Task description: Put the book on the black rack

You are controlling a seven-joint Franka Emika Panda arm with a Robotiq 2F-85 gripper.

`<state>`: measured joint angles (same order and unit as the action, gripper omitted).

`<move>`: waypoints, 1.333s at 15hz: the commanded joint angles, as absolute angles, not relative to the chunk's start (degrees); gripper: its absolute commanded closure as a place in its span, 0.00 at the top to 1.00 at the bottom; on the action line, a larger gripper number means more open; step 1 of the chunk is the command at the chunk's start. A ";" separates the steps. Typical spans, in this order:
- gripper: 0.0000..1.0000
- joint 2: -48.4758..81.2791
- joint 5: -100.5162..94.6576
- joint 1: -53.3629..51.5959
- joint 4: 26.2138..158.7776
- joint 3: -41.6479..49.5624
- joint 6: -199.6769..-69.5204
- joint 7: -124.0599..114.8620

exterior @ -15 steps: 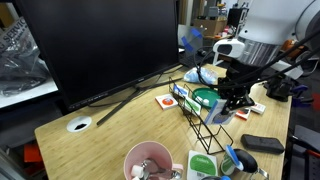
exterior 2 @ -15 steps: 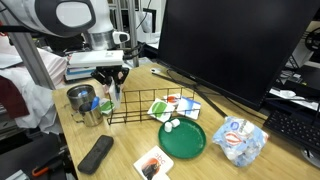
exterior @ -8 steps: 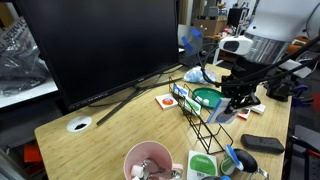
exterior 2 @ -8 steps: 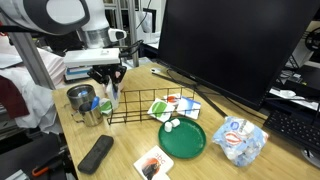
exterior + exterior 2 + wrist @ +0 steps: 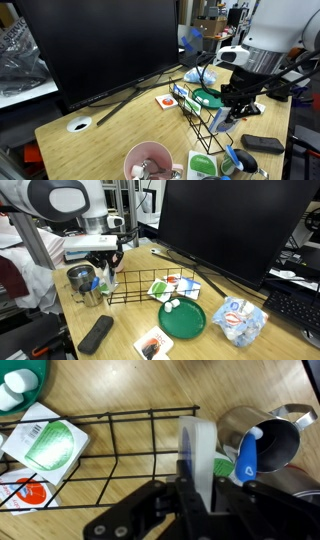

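My gripper (image 5: 197, 498) is the closest thing in my wrist view. Its 2 black fingers (image 5: 182, 500) are squeezed almost together, and they pinch the book (image 5: 196, 448) between them. The book stands up on its edge, so I see mostly its thin pale side. It sits over the end of the black rack (image 5: 110, 452), the end next to the shiny metal cup (image 5: 272, 438) (something blue sticks out of that cup). I cannot tell if the book touches the wires.

On the other side of the rack, a green-and-white box (image 5: 48, 445) lies tilted within the wires. A red-and-white booklet (image 5: 22, 495) lies just beside the box.

In both exterior views my arm (image 5: 60, 195) comes in from up high and bends over. The wrist points straight down at the table, so the gripper (image 5: 108, 272) hangs right above the rack (image 5: 140, 290). The book (image 5: 222, 120) shows as a pale strip under the gripper (image 5: 232, 100).

A bit farther along sits the round green plate (image 5: 182, 320), beside the far end of the rack. Farthest back is the big black monitor (image 5: 230, 225), whose 2 thin legs spread out over the table.
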<state>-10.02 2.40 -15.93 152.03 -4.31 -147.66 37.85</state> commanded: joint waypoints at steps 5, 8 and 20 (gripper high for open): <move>0.04 -4.82 3.89 -15.03 150.93 -5.12 -149.78 39.37; 0.04 -3.35 3.97 -14.71 150.44 -5.41 -149.73 39.61; 0.04 3.06 4.75 -12.92 146.25 -7.60 -147.77 47.01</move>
